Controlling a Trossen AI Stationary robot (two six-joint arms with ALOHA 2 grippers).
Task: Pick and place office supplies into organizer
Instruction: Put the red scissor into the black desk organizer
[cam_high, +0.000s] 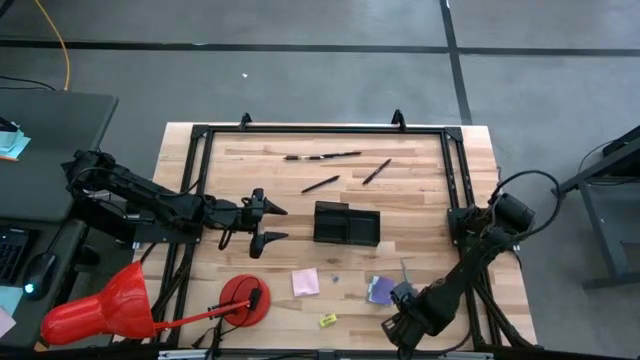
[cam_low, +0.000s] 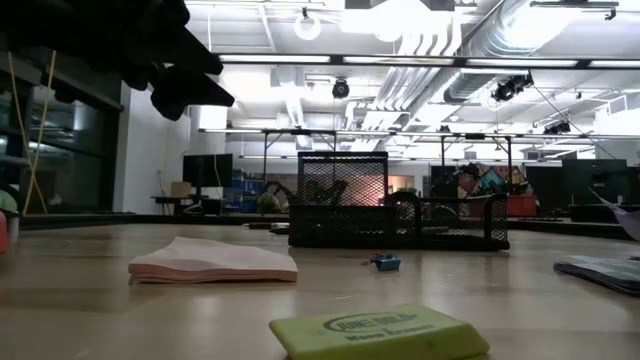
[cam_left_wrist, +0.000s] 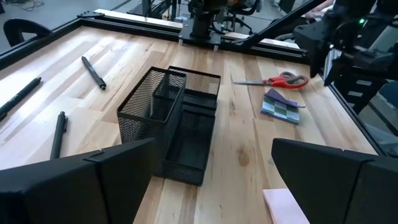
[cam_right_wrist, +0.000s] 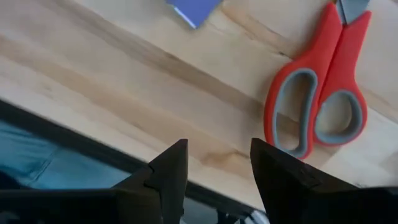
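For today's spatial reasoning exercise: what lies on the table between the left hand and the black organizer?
Nothing: the high view shows bare wood between the open left hand and the organizer; the left wrist view agrees.

Both arms are dark, near-black machines built from 6 jointed segments, chunky at the joints and slimmer along the links. The left arm (cam_high: 140, 195) carries loose black cable that loops beside its gripper (cam_high: 268, 224), whose 2 fingers end in tapering, pointed tips. In its own wrist view those fingers (cam_left_wrist: 93, 186) are broad matte-black slabs with angled, faceted edges. The right arm (cam_high: 470, 265) has a rounded, drum-like joint housing near the organizer-side frame rail, with a thin black cable arching over it — a wide, springy loop. Its gripper (cam_high: 405, 318) is blocky; its fingers (cam_right_wrist: 171, 171) show as dark wedges with bevelled inner faces.
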